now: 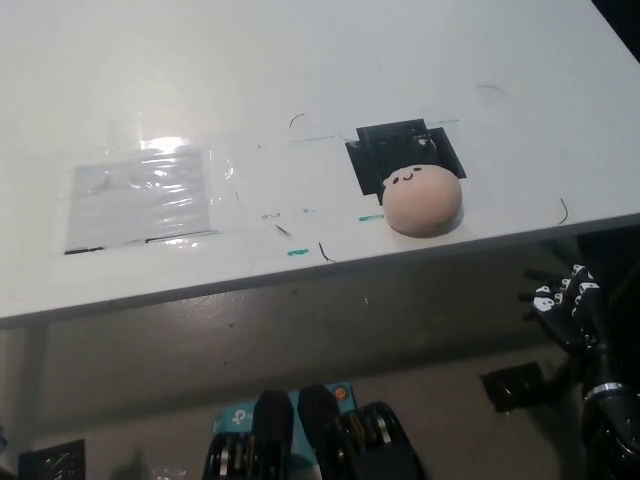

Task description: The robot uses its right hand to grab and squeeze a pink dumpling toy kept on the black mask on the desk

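Observation:
A pink dumpling toy [424, 199] with a small drawn face sits on the white desk [300, 90], overlapping the near edge of a black mask patch [400, 150]. It lies close to the desk's front edge. My black right hand [568, 303] hangs below and to the right of the desk edge, well short of the toy, fingers spread and holding nothing. My white left hand does not show in this view.
A clear plastic sheet [140, 195] is taped flat on the desk's left part. Small green tape marks [298, 252] and thin dark strands lie near the front edge. Grey floor [300, 340] runs below the desk, with a black block [512, 385] near my right arm.

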Motion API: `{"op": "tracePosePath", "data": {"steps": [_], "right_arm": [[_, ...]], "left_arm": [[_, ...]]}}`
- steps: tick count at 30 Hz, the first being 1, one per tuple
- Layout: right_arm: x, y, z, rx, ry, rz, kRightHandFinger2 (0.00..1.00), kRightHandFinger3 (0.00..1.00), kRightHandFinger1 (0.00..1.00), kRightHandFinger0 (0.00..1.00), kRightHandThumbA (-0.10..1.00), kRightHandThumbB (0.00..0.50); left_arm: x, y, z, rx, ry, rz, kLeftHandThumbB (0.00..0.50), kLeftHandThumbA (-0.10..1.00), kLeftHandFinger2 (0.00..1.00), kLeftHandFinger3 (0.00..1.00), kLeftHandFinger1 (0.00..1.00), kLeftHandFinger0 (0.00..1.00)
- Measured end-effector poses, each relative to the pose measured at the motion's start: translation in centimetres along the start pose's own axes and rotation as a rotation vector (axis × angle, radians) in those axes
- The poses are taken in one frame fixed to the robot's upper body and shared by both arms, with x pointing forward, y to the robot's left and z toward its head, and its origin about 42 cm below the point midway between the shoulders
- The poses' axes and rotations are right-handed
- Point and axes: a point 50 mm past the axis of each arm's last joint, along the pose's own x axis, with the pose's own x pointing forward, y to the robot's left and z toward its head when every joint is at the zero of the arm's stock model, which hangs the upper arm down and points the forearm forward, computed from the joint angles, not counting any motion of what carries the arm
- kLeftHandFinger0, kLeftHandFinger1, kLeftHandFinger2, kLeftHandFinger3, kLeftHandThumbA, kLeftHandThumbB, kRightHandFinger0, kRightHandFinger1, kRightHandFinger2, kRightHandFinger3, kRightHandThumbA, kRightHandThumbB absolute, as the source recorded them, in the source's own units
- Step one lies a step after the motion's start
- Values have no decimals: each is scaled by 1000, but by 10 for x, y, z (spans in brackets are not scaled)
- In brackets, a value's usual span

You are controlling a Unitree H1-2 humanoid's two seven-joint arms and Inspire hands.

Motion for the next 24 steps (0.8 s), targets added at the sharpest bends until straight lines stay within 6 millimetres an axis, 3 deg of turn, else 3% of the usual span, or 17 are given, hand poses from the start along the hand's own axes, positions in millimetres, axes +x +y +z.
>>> {"op": "tracePosePath", "data": {"steps": [3, 6, 9, 14, 17, 20, 21, 23, 24], "right_arm": [[2, -1, 9, 2, -21, 8, 667, 934, 495, 358, 79, 123], [11, -6, 32, -16, -83, 15, 682, 947, 497, 340, 150, 120], [21, -7, 63, -33, -169, 30, 692, 995, 493, 352, 145, 80], [39, 1, 127, -69, -327, 88, 645, 961, 443, 293, 232, 157], [49, 10, 158, -88, -396, 127, 634, 958, 439, 299, 265, 172], [55, 20, 179, -113, -442, 167, 650, 964, 463, 329, 240, 173], [56, 25, 186, -127, -455, 185, 626, 959, 457, 325, 210, 200], [59, 35, 194, -150, -471, 216, 628, 984, 464, 329, 218, 207], [61, 40, 197, -164, -472, 233, 712, 1000, 546, 388, 297, 233]], "left_arm": [[-1, 0, 0, -3, -3, 1, 500, 985, 112, 92, 12, 0], [-1, 1, 0, -6, -4, 0, 500, 997, 109, 101, 5, 0], [-1, 1, 0, -9, -6, -1, 500, 987, 99, 96, 0, 0], [-1, 1, 0, -10, -8, -1, 500, 999, 89, 111, 0, 0], [-1, 1, 0, -9, -9, -2, 500, 1000, 89, 102, 0, 0], [-1, 0, 2, -6, -16, -4, 500, 1000, 97, 102, 7, 0], [-1, 0, 3, -5, -18, -5, 500, 1000, 97, 100, 7, 0], [-1, 0, 3, -4, -19, -6, 500, 1000, 97, 103, 9, 0], [-1, 0, 3, -4, -19, -6, 500, 1000, 98, 104, 8, 0]]}}
